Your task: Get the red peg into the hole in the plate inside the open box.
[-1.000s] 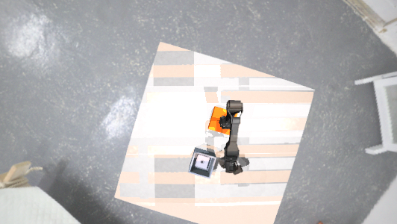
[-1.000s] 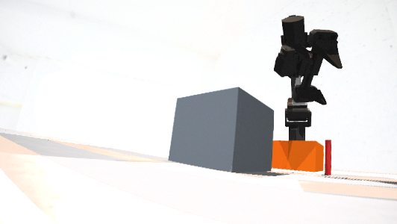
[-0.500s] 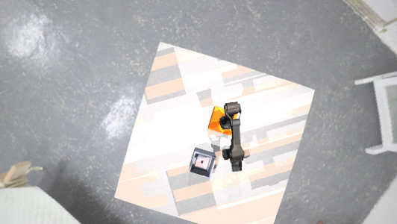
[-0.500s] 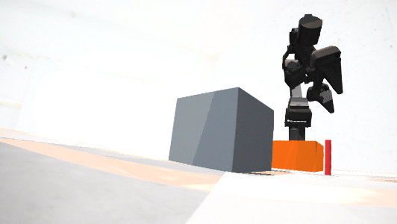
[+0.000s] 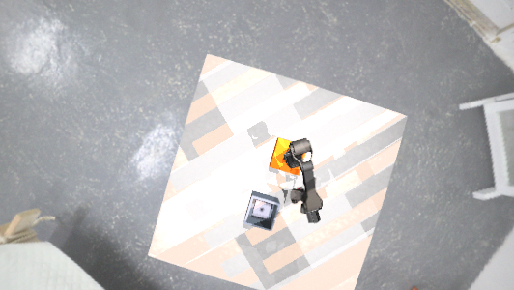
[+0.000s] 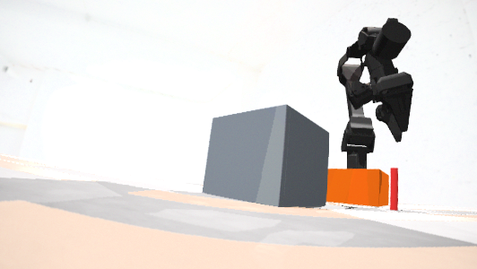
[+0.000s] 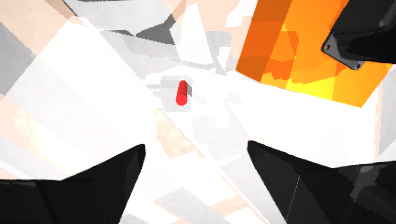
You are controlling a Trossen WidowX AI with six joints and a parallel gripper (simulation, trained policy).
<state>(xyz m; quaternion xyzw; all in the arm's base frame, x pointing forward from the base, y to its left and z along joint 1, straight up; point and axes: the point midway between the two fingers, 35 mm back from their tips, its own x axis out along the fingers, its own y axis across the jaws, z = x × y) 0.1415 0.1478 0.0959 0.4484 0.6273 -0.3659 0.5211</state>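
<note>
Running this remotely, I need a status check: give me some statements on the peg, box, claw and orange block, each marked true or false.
1. The red peg stands upright outside the box. True.
2. The claw is closed on the peg. False: it is open, with nothing between its fingers.
3. The grey box is open at the top. True.
4. The peg is already in the hole in the plate. False: it is outside the box.
5. The arm rises from behind the box, over the orange block, in the exterior view. True.

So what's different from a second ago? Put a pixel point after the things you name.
The gripper [image 5: 289,189] [image 6: 402,135] [image 7: 197,146] has come down and tilted to point downward, with nothing taken hold of. The tabletop [image 5: 193,193] [image 6: 179,251] [image 7: 75,75] pattern changed too. The red peg [image 5: 299,188] [image 6: 394,189] [image 7: 182,93], box [image 5: 266,194] [image 6: 242,152] and orange block [image 5: 281,155] [image 6: 356,186] [image 7: 310,50] stayed put.
</note>
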